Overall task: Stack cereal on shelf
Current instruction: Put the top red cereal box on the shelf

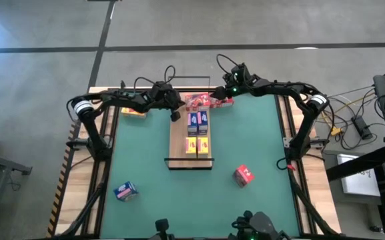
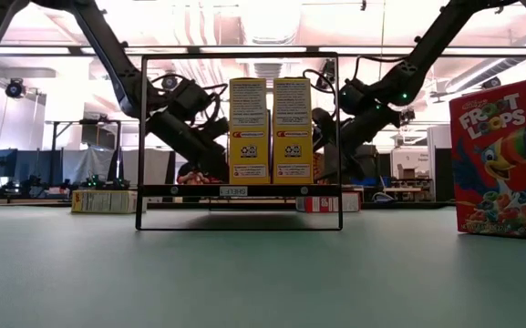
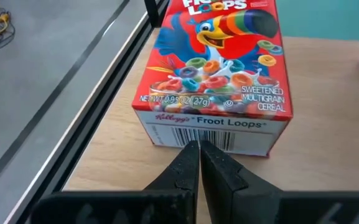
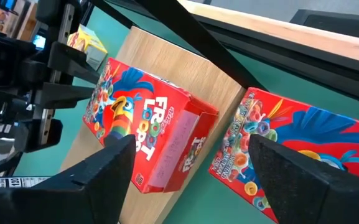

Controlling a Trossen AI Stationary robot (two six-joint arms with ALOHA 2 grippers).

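Here the closed left tool (image 3: pixel 199 149) touches a red cereal box (image 3: pixel 219 68) lying on the shelf (image 4: pixel 167 59); the open right tool (image 4: pixel 191 162) hovers just beside it.

The high camera looks straight down on the whole desk (image 1: pixel 259 140), shelf (image 1: pixel 179 143) at centre. The low camera sits at desk height, level, facing the shelf's wire frame (image 2: pixel 240 141) end-on with the room behind. The left wrist camera peers closely past its tool (image 3: pixel 199 163) at a red Froot Loops box (image 3: pixel 219 68). The right wrist camera, past its tool (image 4: pixel 191 165), shares that box (image 4: pixel 145 140) on the shelf's far end.
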